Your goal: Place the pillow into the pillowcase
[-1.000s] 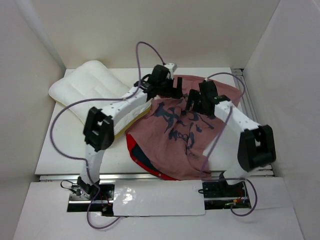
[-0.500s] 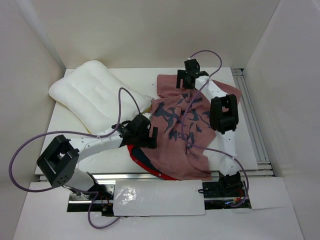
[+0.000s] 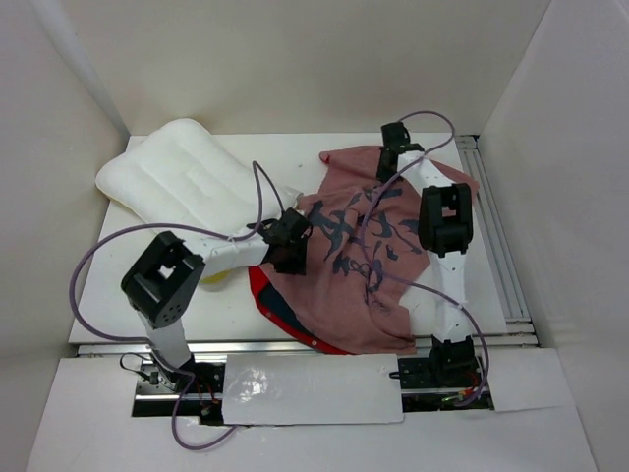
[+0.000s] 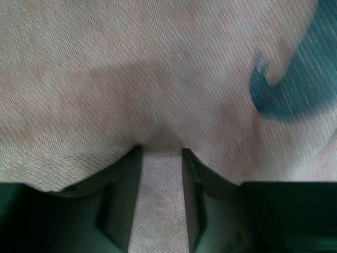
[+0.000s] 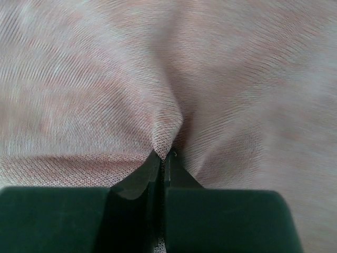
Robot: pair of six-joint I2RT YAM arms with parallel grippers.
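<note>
The plump white pillow [image 3: 187,182] lies at the far left of the table. The pillowcase [image 3: 359,280] is spread at centre right, faded pink-red face up with dark blue marks, a bright red edge [image 3: 263,295] showing at its near left. My left gripper [image 3: 292,246] [image 4: 161,150] presses down on the pillowcase's left edge, its jaws still part open and closing. At the far edge, my right gripper [image 3: 393,147] [image 5: 165,153] is shut, pinching a small peak of the cloth at its tips.
White walls close in the table on the left, back and right. A metal rail [image 3: 494,231] runs along the right side. Purple cables loop over both arms, one [image 3: 88,285] out to the left. A white plate [image 3: 314,388] covers the near edge between the bases.
The left gripper came from the far middle to the pillowcase's left edge, and the right gripper went out to its far edge. The right jaws closed from wide open; the left are still closing.
</note>
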